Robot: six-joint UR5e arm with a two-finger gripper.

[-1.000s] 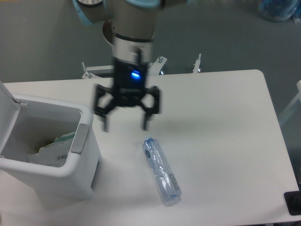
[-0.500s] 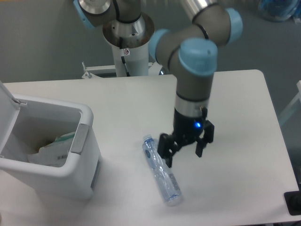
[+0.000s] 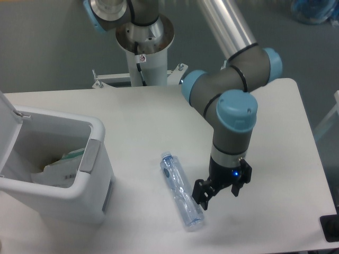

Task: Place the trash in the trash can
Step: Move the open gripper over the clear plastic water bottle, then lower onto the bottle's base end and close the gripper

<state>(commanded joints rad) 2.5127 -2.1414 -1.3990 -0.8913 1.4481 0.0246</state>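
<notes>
A small clear bluish plastic bottle (image 3: 181, 192) lies on its side on the white table, cap end pointing up-left. My gripper (image 3: 219, 193) hangs open just right of the bottle's lower end, over the table, with nothing between its fingers. Whether the left finger (image 3: 203, 197) touches the bottle is unclear. The white trash can (image 3: 58, 196) stands at the left with its lid up. Inside it lies a flat white packet (image 3: 59, 169), partly hidden by the bin wall.
The arm's base column (image 3: 144, 50) stands behind the table's far edge. The table's right edge (image 3: 312, 153) runs close to the arm's elbow. A dark object (image 3: 330, 228) sits at the bottom right corner.
The gripper has travelled from near the trash can across the table, then down and right, to the lower end of the bottle. It stayed open. The bottle has not moved.
</notes>
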